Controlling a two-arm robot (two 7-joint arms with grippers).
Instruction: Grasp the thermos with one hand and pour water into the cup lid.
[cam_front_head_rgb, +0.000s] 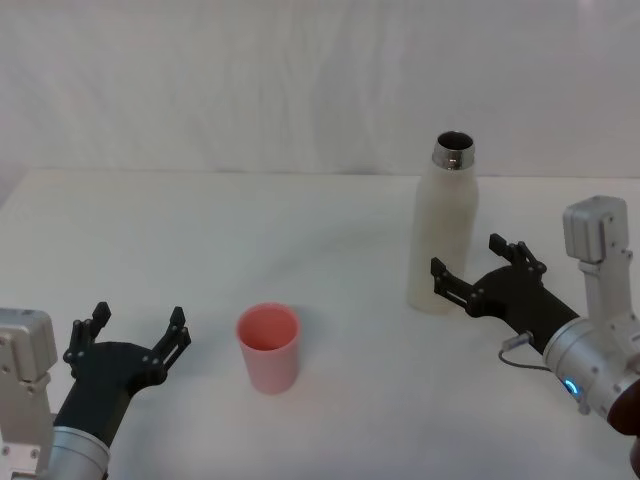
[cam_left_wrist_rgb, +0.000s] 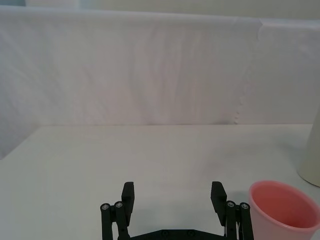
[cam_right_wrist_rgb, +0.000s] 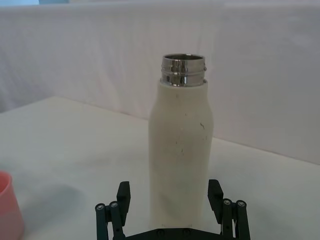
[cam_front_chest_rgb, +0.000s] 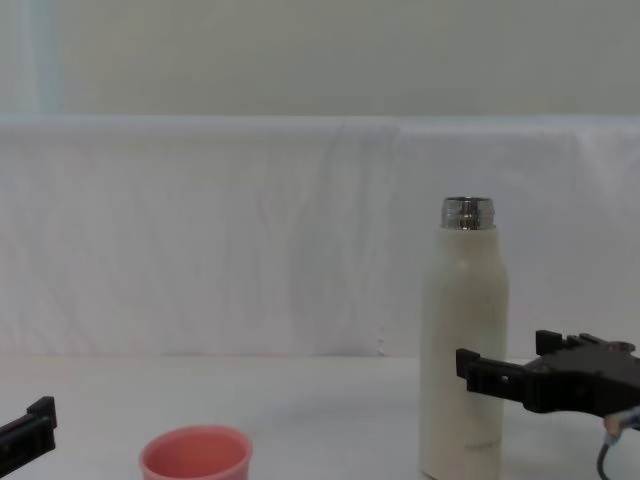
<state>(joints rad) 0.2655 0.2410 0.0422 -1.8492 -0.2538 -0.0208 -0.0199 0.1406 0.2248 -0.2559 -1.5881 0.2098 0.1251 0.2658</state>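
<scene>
We see the thermos (cam_front_head_rgb: 445, 232) standing upright on the white table (cam_front_head_rgb: 300, 250), right of centre in the head view, its steel neck open at the top. In the chest view the thermos (cam_front_chest_rgb: 463, 340) rises in the lower right of the frame, and in the right wrist view it (cam_right_wrist_rgb: 181, 145) fills the middle, just ahead of the fingers.

The cup lid (cam_front_head_rgb: 268, 347) stands upright at lower centre of the head view, well apart from the thermos, mouth up. It shows at the bottom left of the chest view (cam_front_chest_rgb: 195, 456) and at the lower right corner of the left wrist view (cam_left_wrist_rgb: 282, 211).

Our right claw (cam_front_head_rgb: 474, 271) sits at the right of the head view, spread wide at the lower part of the thermos, one finger on either side; we cannot tell whether they touch it. Our left claw (cam_front_head_rgb: 133, 336) rests at the lower left of the head view, fingers apart, beside the cup lid and holding nothing.

A white cloth backdrop (cam_front_chest_rgb: 250, 230) hangs behind the table.
</scene>
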